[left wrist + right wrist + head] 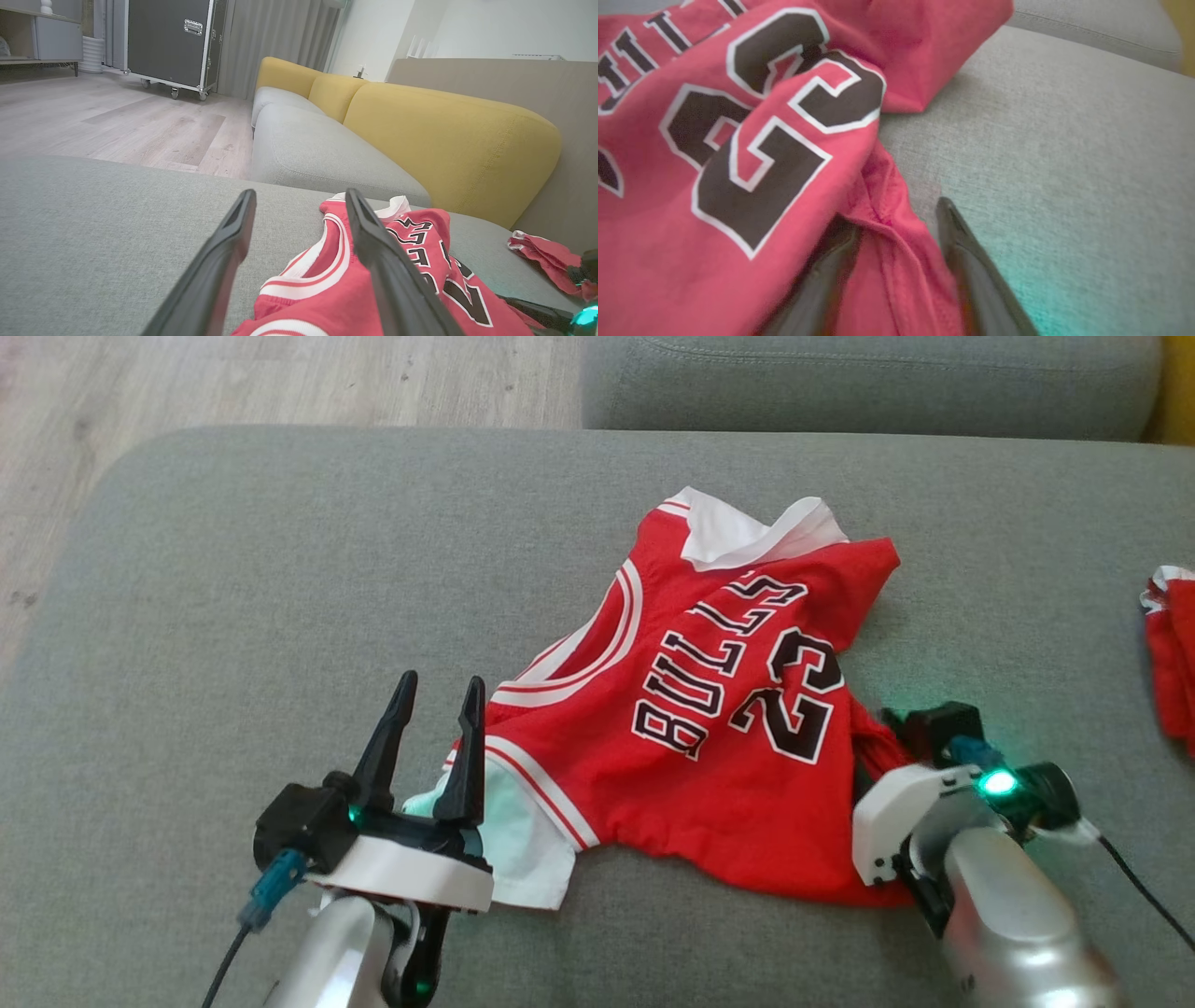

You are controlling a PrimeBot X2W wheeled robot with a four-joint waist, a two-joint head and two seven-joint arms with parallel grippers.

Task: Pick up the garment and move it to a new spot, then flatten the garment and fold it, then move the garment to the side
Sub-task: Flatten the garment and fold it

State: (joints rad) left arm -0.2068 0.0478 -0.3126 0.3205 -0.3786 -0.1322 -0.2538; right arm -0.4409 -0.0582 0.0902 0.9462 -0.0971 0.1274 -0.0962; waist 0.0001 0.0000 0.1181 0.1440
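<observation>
In the head view the red 23 jersey (709,728) lay crumpled mid-frame on the grey cushion (233,616), my left gripper (442,679) gaping empty lower left, my right gripper (896,217) spread around its edge fold lower right.

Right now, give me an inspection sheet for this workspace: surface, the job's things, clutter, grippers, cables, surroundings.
Surface: grey cushion, soft fabric, bare around the garment.
Job's things: red jersey, crumpled, print side up, white fabric turned out at the far end.
Clutter: second red cloth at the cushion's right edge.
Grippers: left gripper open, at the jersey's near left corner; right gripper open, fingers astride a fold at the jersey's right edge.
Cables: left wrist cable and right wrist cable, black, both trailing away from the jersey.
Surroundings: wood floor, yellow backrest, black wheeled case.
</observation>
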